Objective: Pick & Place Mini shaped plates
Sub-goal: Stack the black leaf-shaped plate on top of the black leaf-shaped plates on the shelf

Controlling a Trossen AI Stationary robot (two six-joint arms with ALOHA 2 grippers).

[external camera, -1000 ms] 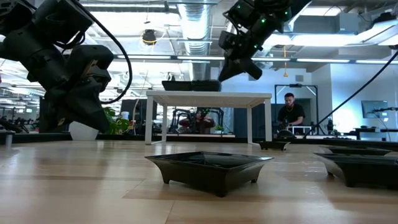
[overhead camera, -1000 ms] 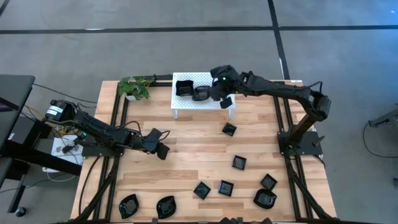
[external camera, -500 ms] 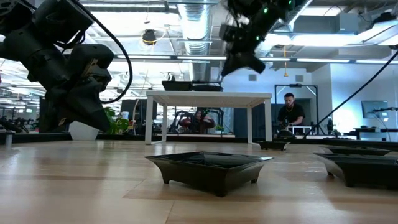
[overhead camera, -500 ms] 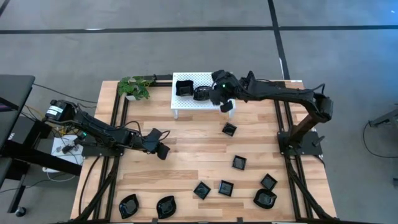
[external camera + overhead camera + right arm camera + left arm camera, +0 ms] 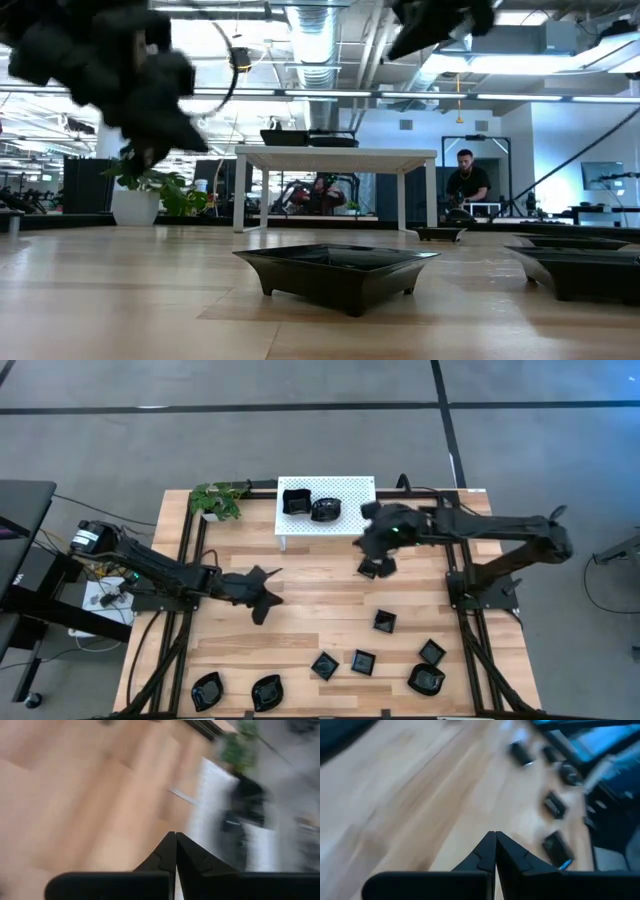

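Several small glossy black plates lie flat on the wooden table toward its near edge, among them a square one [image 5: 385,621], another [image 5: 363,661] and two rounded ones [image 5: 207,688], [image 5: 267,690]. Two more sit on the white perforated rack [image 5: 350,490]: a square one [image 5: 296,500] and a round one [image 5: 325,510]. My right gripper [image 5: 378,557] is shut and empty, high above a small plate [image 5: 368,570] just in front of the rack. My left gripper [image 5: 265,595] is shut and empty above bare wood left of centre. In the low view one plate [image 5: 338,268] stands close.
A potted plant [image 5: 218,500] stands at the far left corner beside the rack. Black frame rails run along the table's left [image 5: 185,560] and right [image 5: 458,560] sides. Bare wood lies between my two grippers. A person [image 5: 465,180] sits in the room behind.
My right gripper has swung off the rack, toward the table's near and right sides, and now hangs over the plate in front of the rack; it stays shut. My left gripper has shifted a little toward the right and turned, blurred with motion.
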